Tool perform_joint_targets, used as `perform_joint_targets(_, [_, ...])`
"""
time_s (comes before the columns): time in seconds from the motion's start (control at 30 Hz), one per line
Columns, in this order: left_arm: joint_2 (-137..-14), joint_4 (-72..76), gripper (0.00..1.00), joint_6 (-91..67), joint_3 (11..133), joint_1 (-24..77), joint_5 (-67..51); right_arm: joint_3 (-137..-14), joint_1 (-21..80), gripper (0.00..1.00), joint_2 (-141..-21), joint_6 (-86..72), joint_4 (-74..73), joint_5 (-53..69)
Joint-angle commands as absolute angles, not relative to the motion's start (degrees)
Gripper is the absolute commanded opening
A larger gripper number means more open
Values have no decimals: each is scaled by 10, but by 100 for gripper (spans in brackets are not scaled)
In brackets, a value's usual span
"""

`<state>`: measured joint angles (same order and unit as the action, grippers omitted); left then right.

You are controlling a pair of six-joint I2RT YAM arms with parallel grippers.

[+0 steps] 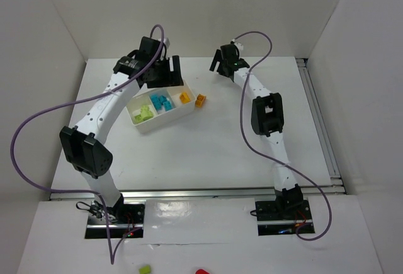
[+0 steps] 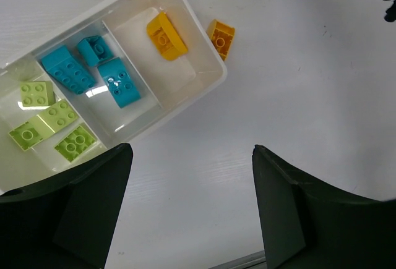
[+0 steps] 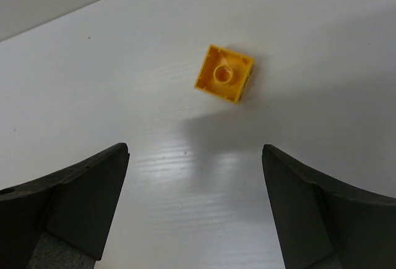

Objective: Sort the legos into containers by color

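The white three-compartment tray (image 1: pixel 165 118) lies left of centre. Its left compartment holds several lime green legos (image 2: pixel 59 114), the middle one three cyan legos (image 2: pixel 68 70), and the right one a single orange lego (image 2: pixel 166 35). Another orange lego (image 1: pixel 200 101) lies on the table just right of the tray; it also shows in the left wrist view (image 2: pixel 221 38). My left gripper (image 1: pixel 164 77) is open and empty above the tray's far side (image 2: pixel 192 151). My right gripper (image 1: pixel 220 63) is open and empty, behind the loose orange lego (image 3: pixel 195 148).
White walls enclose the table on the left, back and right. A metal rail (image 1: pixel 318 123) runs along the right edge and another along the near edge. A purple cable (image 1: pixel 38 123) loops left of the left arm. A green and a red piece lie below the bases.
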<state>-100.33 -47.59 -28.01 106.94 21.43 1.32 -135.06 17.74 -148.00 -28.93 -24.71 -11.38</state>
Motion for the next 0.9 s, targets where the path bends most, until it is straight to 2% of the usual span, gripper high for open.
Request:
perform_joint_targets(0.0, [-1002,-475,88,-264,1078,218,18,-1412,167,95,-1512,-309,-209,-149])
perform_joint_targets(0.27, [-1019,-485,88,-247,1078,207,36,-1441,162,95,-1578,-299,-135,-150])
perform_joint_targets(0.4, [-1025,-485,88,-242,1083,201,36,-1453,162,88,-1608,-294,-113,-156])
perform_joint_targets(0.67, [-1051,-485,88,-236,1093,191,25,-1464,156,67,-1628,-263,-114,-165])
perform_joint_targets(0.73, [-1051,-485,88,-236,1093,185,25,-1458,156,54,-1622,-258,-121,-180])
perform_joint_targets(0.87, [-1056,-485,88,-236,1099,185,25,-1414,156,41,-1583,-252,-119,-193])
